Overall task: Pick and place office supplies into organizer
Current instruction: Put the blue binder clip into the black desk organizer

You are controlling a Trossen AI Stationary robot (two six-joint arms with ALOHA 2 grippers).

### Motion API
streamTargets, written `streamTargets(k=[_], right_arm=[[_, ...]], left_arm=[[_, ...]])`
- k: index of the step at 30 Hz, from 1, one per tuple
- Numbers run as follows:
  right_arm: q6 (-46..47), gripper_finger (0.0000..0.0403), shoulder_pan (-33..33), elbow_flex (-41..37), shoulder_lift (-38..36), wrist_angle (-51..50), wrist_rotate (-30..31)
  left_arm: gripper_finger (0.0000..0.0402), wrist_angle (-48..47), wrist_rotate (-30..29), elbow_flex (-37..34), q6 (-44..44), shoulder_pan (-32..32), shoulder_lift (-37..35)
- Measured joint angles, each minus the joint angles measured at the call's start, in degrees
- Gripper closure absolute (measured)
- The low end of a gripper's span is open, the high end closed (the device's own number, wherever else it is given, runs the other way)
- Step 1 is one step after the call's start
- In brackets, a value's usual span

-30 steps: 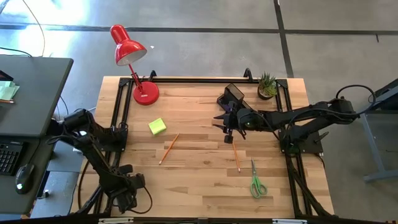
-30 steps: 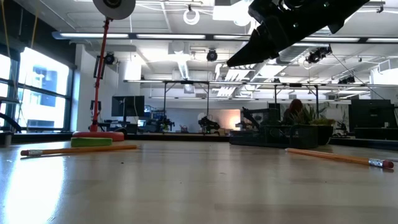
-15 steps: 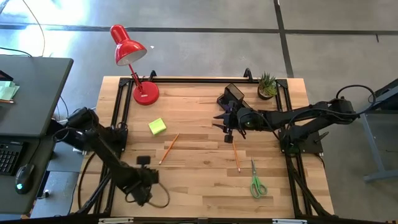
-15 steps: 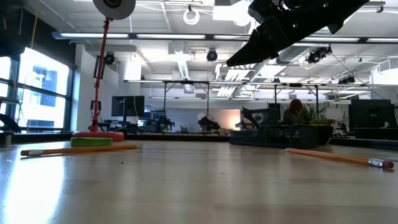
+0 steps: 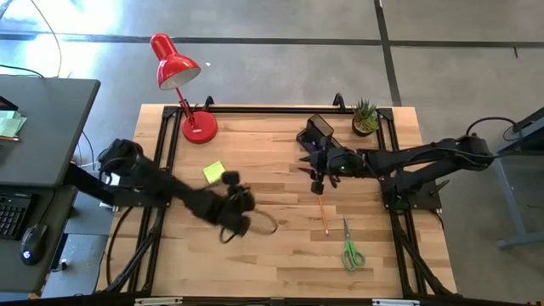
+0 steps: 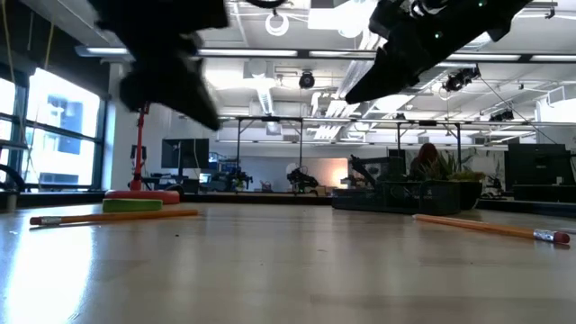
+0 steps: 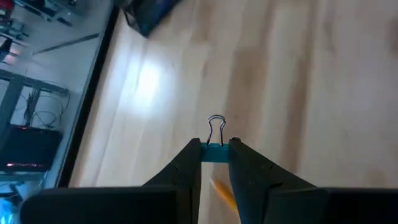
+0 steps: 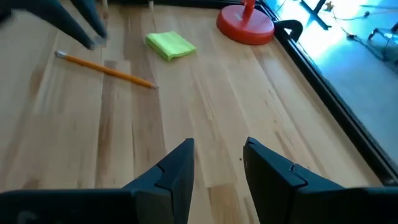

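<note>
Left gripper (image 7: 215, 163) clamped on a small teal binder clip (image 7: 215, 144), wire loop poking out past the fingertips; held by the clip body, presumably so the loop stays clear for the drop. In high view, left gripper (image 5: 234, 212) above mid-worktop (image 5: 272, 255), near the sticky notes (image 5: 214, 172), well apart from the organizer (image 5: 318, 130). Blurred there and in low view, so exact height can't tell.

Right gripper (image 8: 216, 163) part open, nothing between the fingers. Hovers just beside the organizer at the back of the worktop, above one pencil (image 5: 323, 214). Probably parked there to leave the left arm a clear lane.

Second pencil (image 8: 106, 70) flat on the worktop beside the sticky notes. Scissors (image 5: 351, 247) near the front right edge, untouched. Lamp (image 5: 183, 81) and plant (image 5: 365, 116) at the back, not part of the job.

Judgement: clip in carry, most supplies not yet placed. Risk: crowding the right arm at the organizer.
</note>
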Motion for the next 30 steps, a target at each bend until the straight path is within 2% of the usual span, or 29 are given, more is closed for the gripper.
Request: streamTargets(k=[3, 8, 12, 14, 20, 26, 28, 30], right_arm=[[2.6, 0.0274, 0.5, 0.0, -2.8, -4.1, 0.2], [9.4, 0.0274, 1.8, -0.2, -7.5, -13.0, 1.2], [12.4, 0.0274, 4.1, -3.7, -10.5, -12.6, 0.6], [14.7, 0.0274, 5.2, -5.5, -11.7, -11.4, 1.4], [19.4, 0.0274, 8.4, -11.4, -15.0, -4.3, 5.6], [20.3, 0.0274, 10.7, -14.4, -15.0, 2.6, 6.2], [20.4, 0.0274, 11.4, -15.1, -15.0, 4.3, 6.1], [20.9, 0.0274, 12.1, -15.4, -15.0, 4.5, 6.1]], left_arm=[[0.0346, 9.7, 4.3, 0.0, 9.0, 5.9, 0.0], [0.0346, 25.3, 17.0, 0.0, 22.4, 13.9, 0.0], [0.0346, 35.2, 27.3, 0.0, 29.6, 18.6, 0.0], [0.0346, 39.6, 30.1, 0.0, 31.9, 20.8, 0.0], [0.0346, 49.7, 31.8, 0.0, 36.2, 28.4, 0.7], [0.0346, 62.3, 45.3, -0.1, 32.5, 36.4, 6.1], [0.0346, 68.2, 47.0, 0.5, 30.1, 37.9, 8.9], [0.0346, 70.3, 47.9, 1.3, 27.6, 39.2, 11.2]])
